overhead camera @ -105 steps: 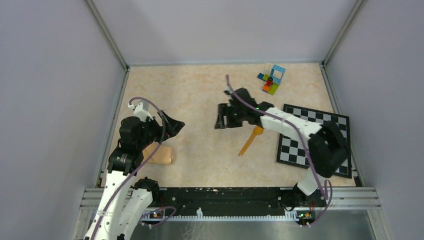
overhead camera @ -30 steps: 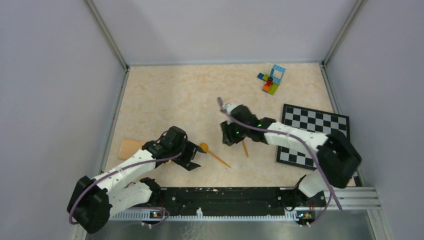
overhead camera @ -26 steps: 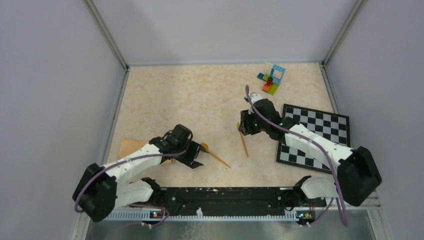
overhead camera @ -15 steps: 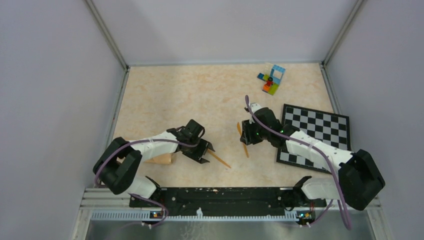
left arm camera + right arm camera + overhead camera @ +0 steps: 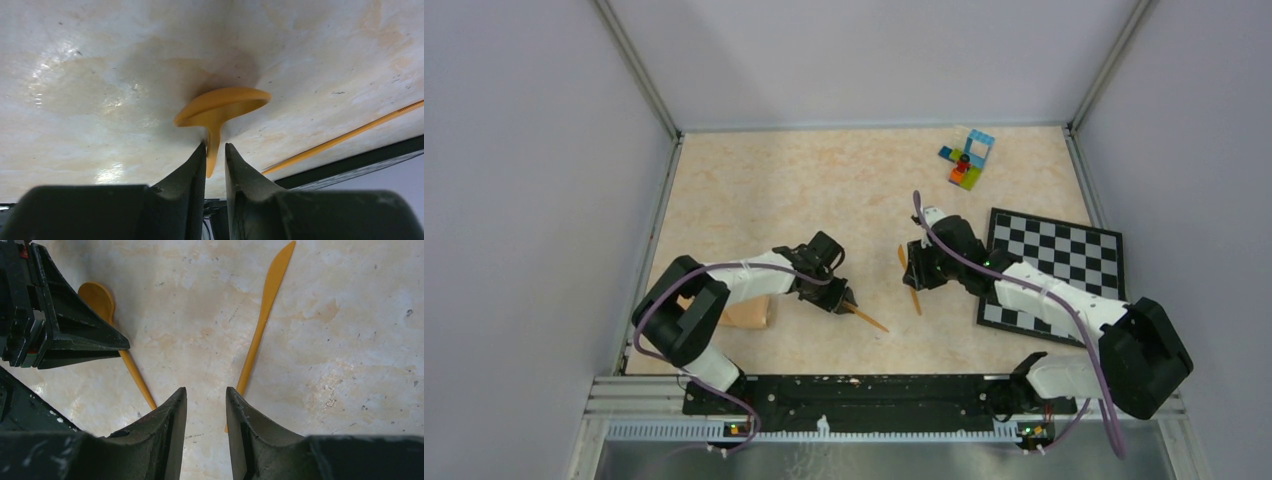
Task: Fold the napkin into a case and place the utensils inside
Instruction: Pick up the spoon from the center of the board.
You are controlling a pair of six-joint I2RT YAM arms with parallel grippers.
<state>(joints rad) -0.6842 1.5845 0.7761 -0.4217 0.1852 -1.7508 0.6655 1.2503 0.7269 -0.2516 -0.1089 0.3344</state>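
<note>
Where the top camera looks down: left hand (image 5: 841,298) covers the bowl of the spoon (image 5: 869,320); napkin (image 5: 749,312) lies folded small under that arm, on the surface (image 5: 774,190); right hand (image 5: 911,272) is over the knife (image 5: 915,300).
Left wrist: jaws nearly closed about the spoon's neck, one finger touching; firm grip cannot be told.
Right wrist: jaws partly apart, holding nothing; knife's handle end lies below the gap.

The peach-tan napkin (image 5: 752,312) lies folded into a small flat pad at the near left, partly hidden. The orange spoon (image 5: 220,102) lies to its right, bowl to the left, its neck between the left pincer (image 5: 215,147) fingers. The slim, pointed orange knife (image 5: 263,310) lies flat further right, well apart from the spoon.
</note>
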